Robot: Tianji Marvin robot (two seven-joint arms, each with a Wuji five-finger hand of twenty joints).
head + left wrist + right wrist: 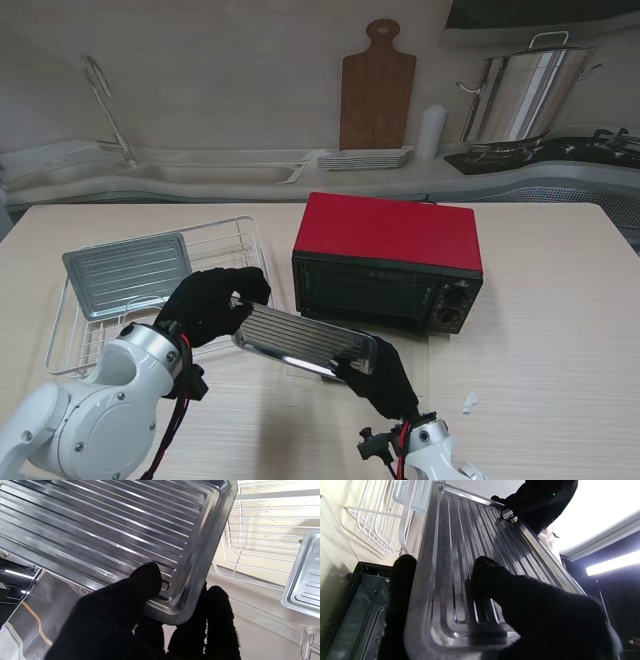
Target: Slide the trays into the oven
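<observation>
Fingers (145, 580) of our left hand (212, 300) and right hand (378, 375) grasp opposite ends of a ribbed tray (303, 340), raised before the red oven (388, 262); we should level it first.

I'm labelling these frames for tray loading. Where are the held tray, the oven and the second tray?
held tray (300, 340), stand view, middle of its ribbed floor.
oven (385, 232), stand view, its red top.
second tray (128, 272), stand view, its ribbed floor, in the wire rack.
</observation>
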